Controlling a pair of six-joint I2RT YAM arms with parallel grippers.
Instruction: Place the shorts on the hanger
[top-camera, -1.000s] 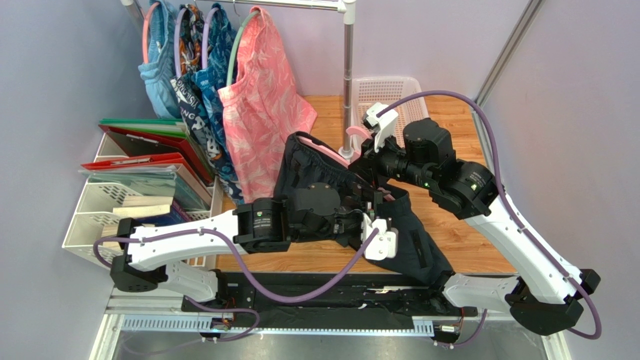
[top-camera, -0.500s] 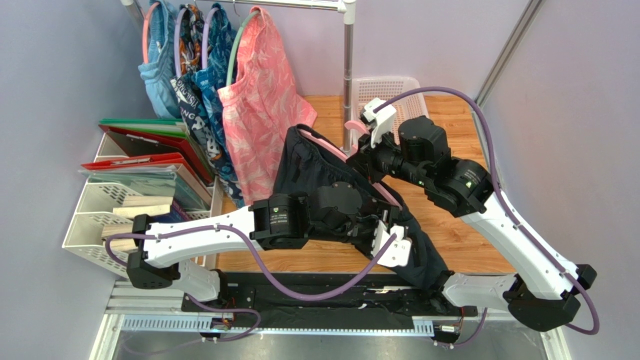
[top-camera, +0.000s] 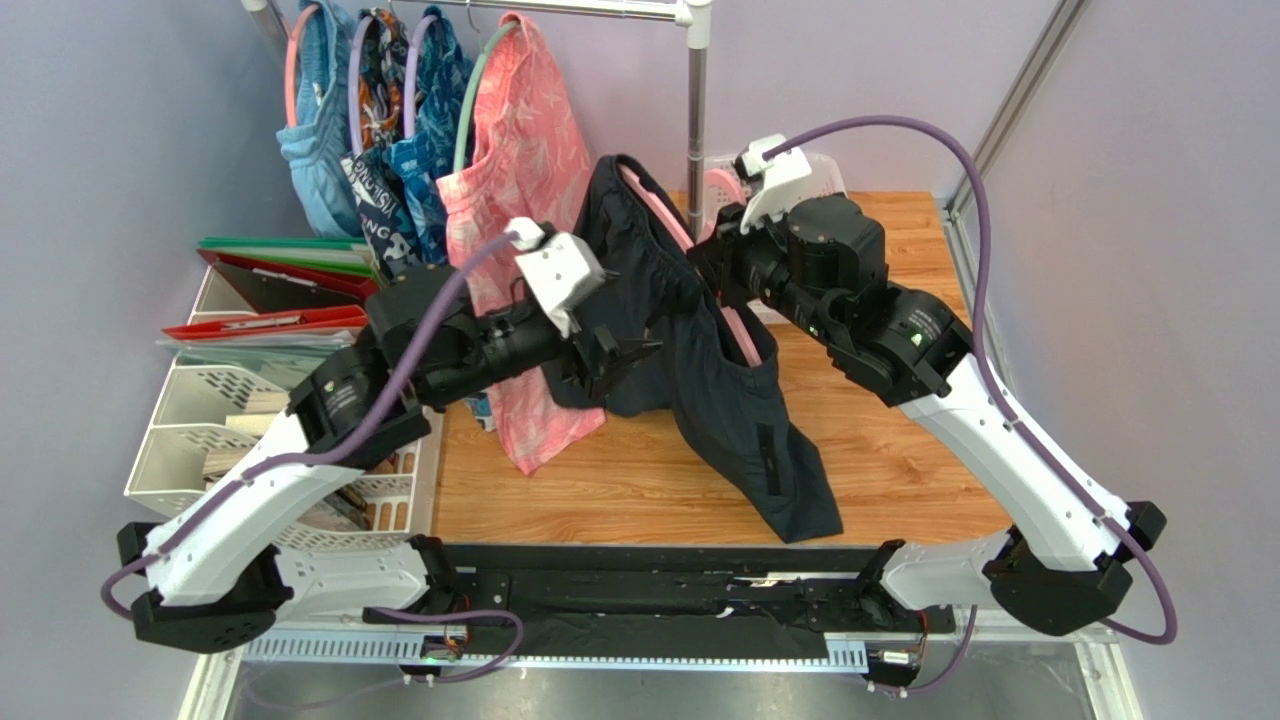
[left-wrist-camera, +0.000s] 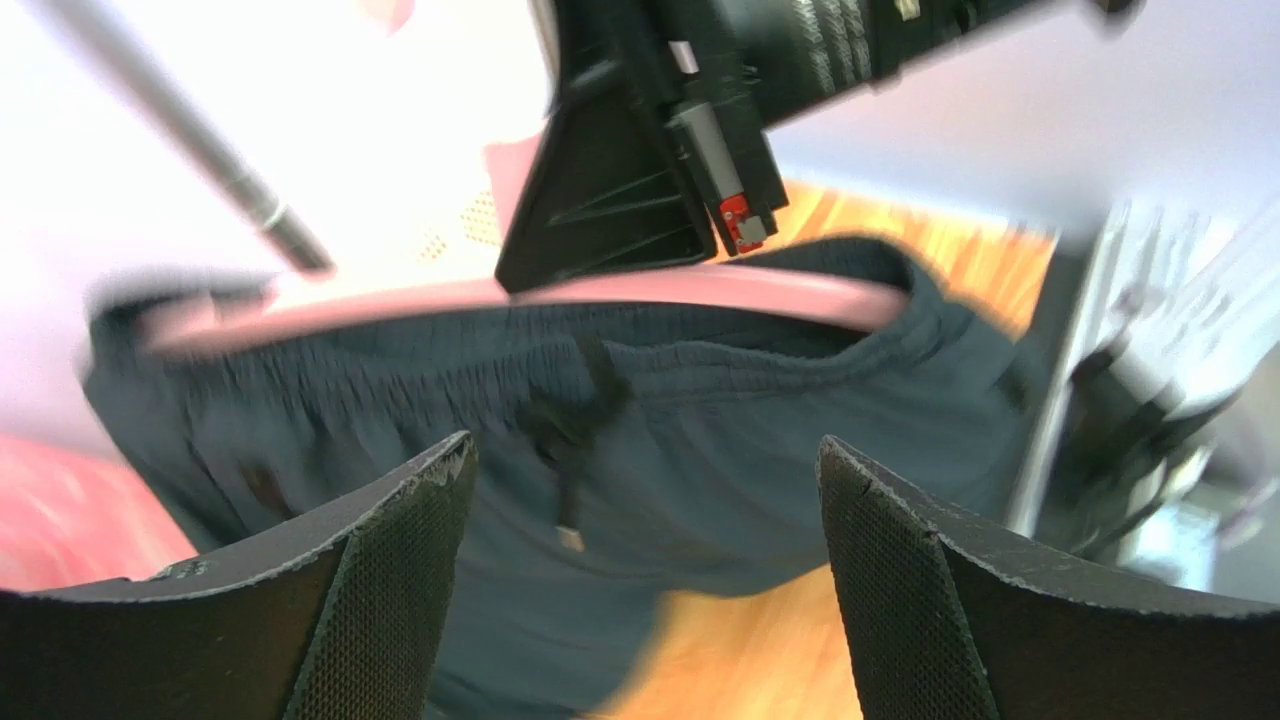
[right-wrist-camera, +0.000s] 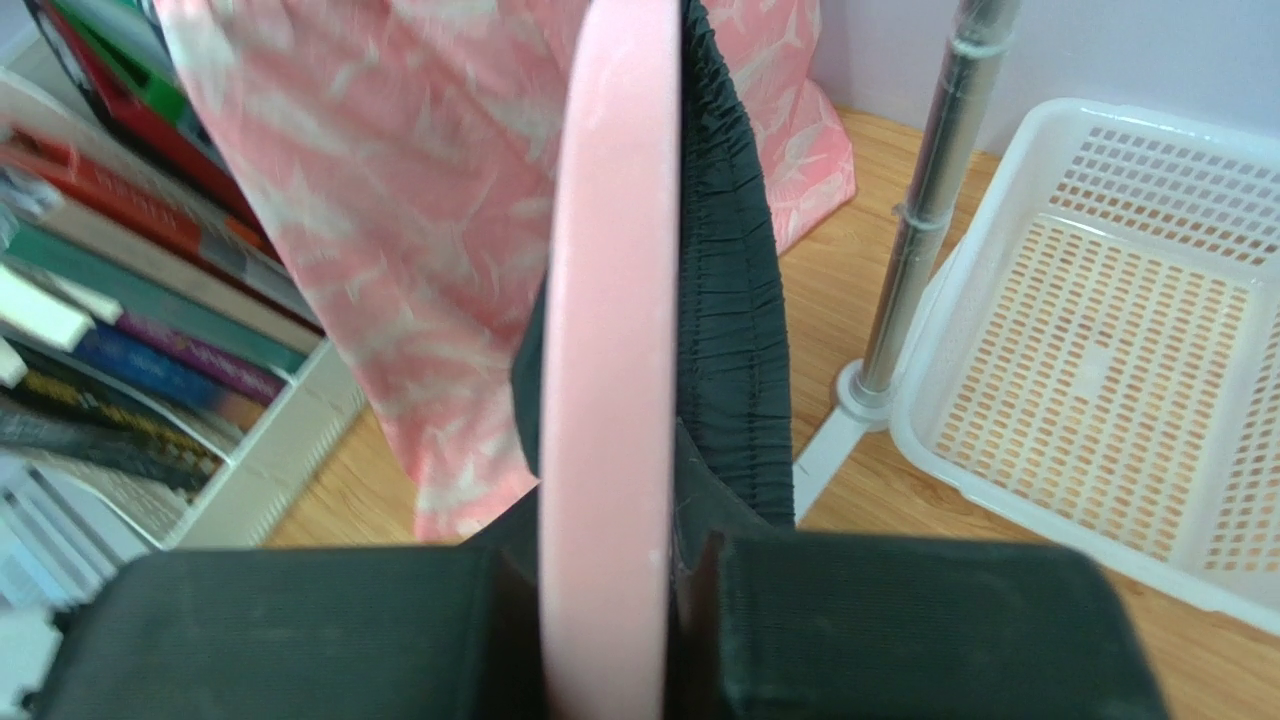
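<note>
Over the wooden table (top-camera: 917, 450), the shorts (top-camera: 729, 398) hang just right of your wide-open, empty left gripper (left-wrist-camera: 639, 465), while your right gripper (right-wrist-camera: 609, 600) pinches the hanger (right-wrist-camera: 609, 300).

Right tool (right-wrist-camera: 607, 623) around pink hanger (right-wrist-camera: 609, 300), black shorts (right-wrist-camera: 732, 330) on it.

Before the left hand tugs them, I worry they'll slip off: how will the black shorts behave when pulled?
Likely floppy: the shorts drape in loose folds from the hanger. Probably light, since the right hand alone holds both up. They might slide if tugged, as only the waistband sits over the smooth plastic bar.
</note>
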